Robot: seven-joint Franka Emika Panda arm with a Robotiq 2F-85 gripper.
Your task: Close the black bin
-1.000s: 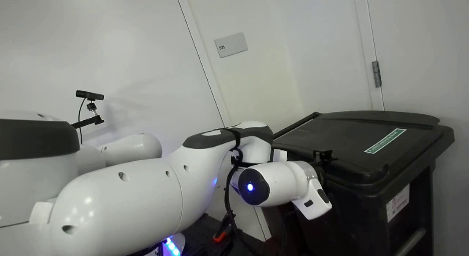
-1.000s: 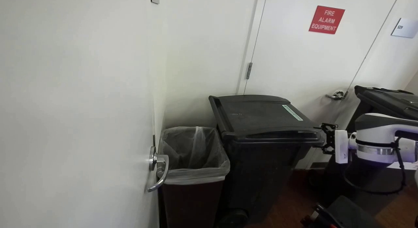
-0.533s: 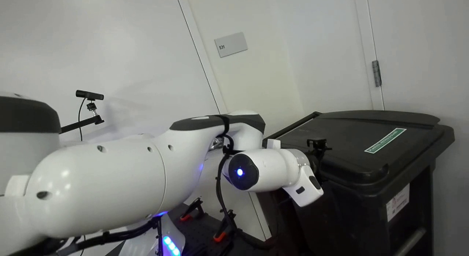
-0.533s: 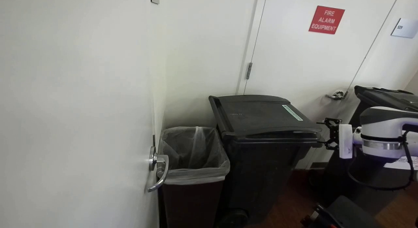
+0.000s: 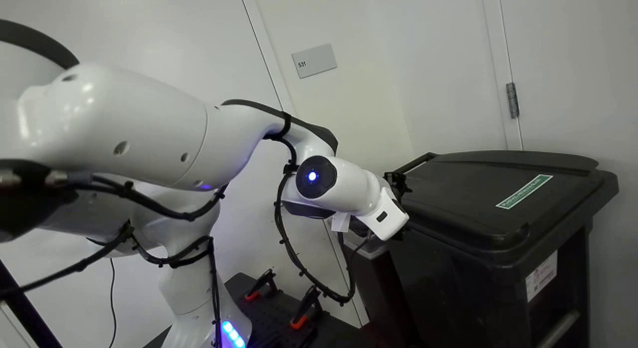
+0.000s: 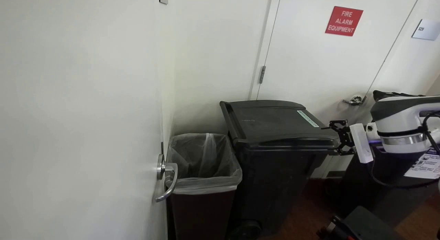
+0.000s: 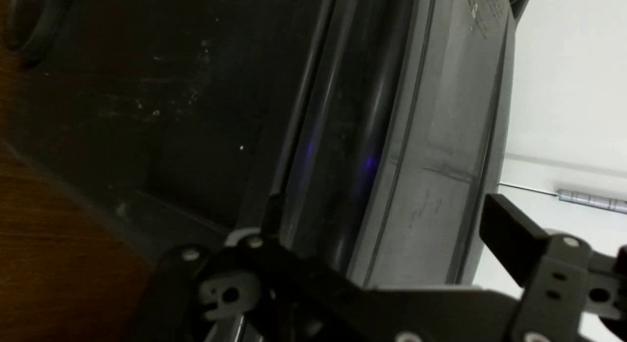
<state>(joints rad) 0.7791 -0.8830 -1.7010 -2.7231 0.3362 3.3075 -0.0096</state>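
Observation:
The black bin [image 5: 498,268] stands at the right in an exterior view, and mid-frame in an exterior view [image 6: 275,178]. Its flat lid [image 5: 463,198] with a green label [image 5: 524,191] lies down on the body. A white sticker [image 5: 542,275] is on the body. My gripper [image 6: 328,140] is beside the bin's near right end, at about lid height, steeply tilted. In the wrist view the fingers [image 7: 384,205] are wide apart, with the lid edge and bin rim showing between and beyond them. Nothing is held. I cannot tell whether a fingertip touches the bin.
A dark brown waste bin with a clear liner [image 6: 206,183] stands beside the black bin. Another dark bin [image 6: 361,188] is behind the arm. A door handle [image 6: 170,181] sticks out at the left. Orange-tipped clamps [image 5: 305,310] sit on the robot's base plate.
The arm has risen and drawn back, and the gripper has moved up and away along the bin's side and tilted. The black bin and its lid have not moved.

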